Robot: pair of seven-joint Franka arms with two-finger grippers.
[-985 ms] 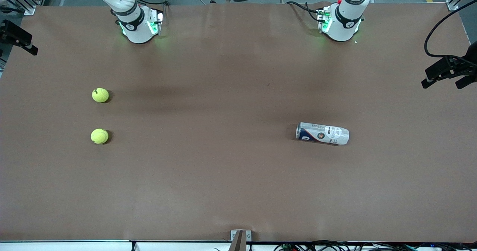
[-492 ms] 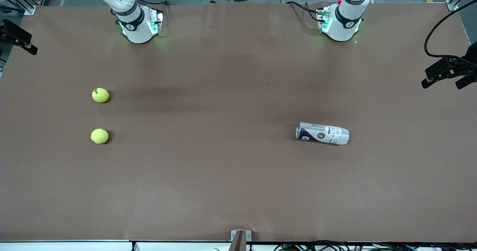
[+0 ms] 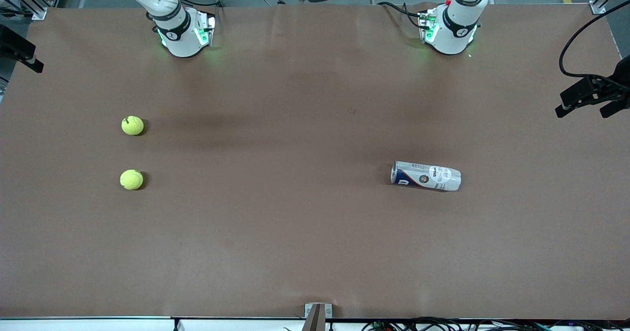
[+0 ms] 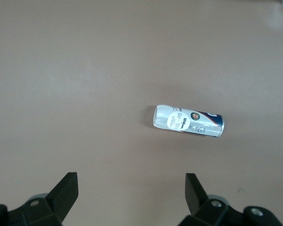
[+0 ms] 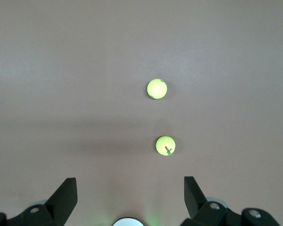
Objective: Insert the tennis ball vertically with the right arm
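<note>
While both arms wait high over their own ends of the table (image 3: 315, 252), nothing is yet held. Landmark: the ball can (image 3: 426, 175), lying on its side toward the left arm's end, long axis along the table's length — not upright, as a vertical insertion would need. Two tennis balls sit well apart from the can, toward the right arm's end: farther ball (image 3: 132, 125) and nearer ball (image 3: 131, 179), the latter about level with the can. Right gripper (image 5: 127, 195) hangs over the balls, fingers spread wide and empty; left gripper (image 4: 131, 193) over the can, likewise spread. Judgement: the right arm is nearer the balls — the can must first be stood up.
</note>
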